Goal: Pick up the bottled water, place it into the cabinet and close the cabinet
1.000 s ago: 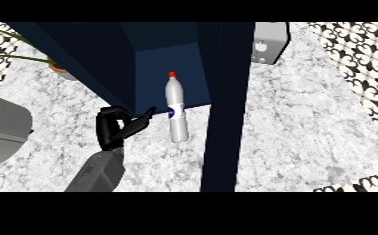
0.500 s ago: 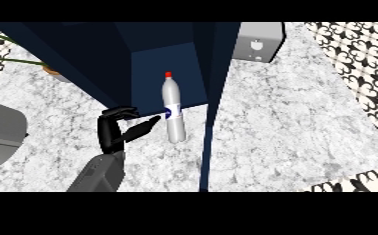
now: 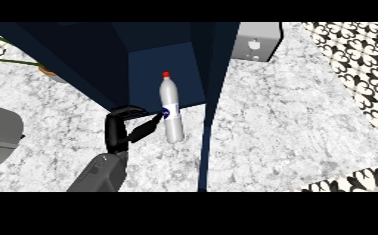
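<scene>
1. We see the left hand (image 3: 120,128) open, fingers straight, their tips at the bottled water's label, gripping nothing.
2. The bottled water (image 3: 171,110) is at the cabinet's (image 3: 81,54) open front edge, between that hand and the door (image 3: 210,129).

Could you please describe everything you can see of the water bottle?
The water bottle is slim and pale, like clear plastic, with a red cap and a blue label at mid-height. It seems to stand upright at the front of the open dark-blue cabinet, beside its door. The left hand points its fingers toward the label; contact is unclear.
</scene>
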You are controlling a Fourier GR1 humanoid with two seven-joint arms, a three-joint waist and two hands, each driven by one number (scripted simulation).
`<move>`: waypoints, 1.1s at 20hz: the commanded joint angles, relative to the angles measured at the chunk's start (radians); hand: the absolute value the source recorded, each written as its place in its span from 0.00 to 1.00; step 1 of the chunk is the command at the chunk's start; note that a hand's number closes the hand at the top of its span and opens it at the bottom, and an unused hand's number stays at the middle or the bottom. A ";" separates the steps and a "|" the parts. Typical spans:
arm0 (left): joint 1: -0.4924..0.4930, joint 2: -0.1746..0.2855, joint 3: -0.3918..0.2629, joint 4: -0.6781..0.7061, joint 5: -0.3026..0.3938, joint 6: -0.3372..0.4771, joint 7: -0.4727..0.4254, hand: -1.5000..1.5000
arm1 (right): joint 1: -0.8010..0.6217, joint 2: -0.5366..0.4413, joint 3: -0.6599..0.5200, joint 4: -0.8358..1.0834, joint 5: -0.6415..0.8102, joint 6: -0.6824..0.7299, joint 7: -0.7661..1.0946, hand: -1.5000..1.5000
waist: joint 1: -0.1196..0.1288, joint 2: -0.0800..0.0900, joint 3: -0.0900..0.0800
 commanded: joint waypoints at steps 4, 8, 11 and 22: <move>-0.304 -0.056 -0.012 -0.021 0.005 -0.055 0.069 1.00 | -0.002 -0.006 -0.016 0.007 0.004 -0.001 -0.002 0.00 | 0.006 -0.003 -0.011; -0.319 -0.062 -0.025 -0.017 0.008 -0.072 0.064 1.00 | -0.009 -0.016 -0.023 0.024 0.012 0.007 -0.003 0.00 | 0.042 -0.004 -0.011; -0.311 -0.094 -0.030 -0.008 0.027 -0.093 0.063 1.00 | 0.010 -0.016 -0.020 -0.007 0.020 0.022 -0.007 0.00 | 0.048 -0.009 -0.011; -0.257 -0.112 -0.031 -0.016 0.104 -0.312 0.041 1.00 | 0.093 -0.030 -0.033 -0.089 0.008 0.049 0.038 1.00 | 0.130 -0.024 -0.011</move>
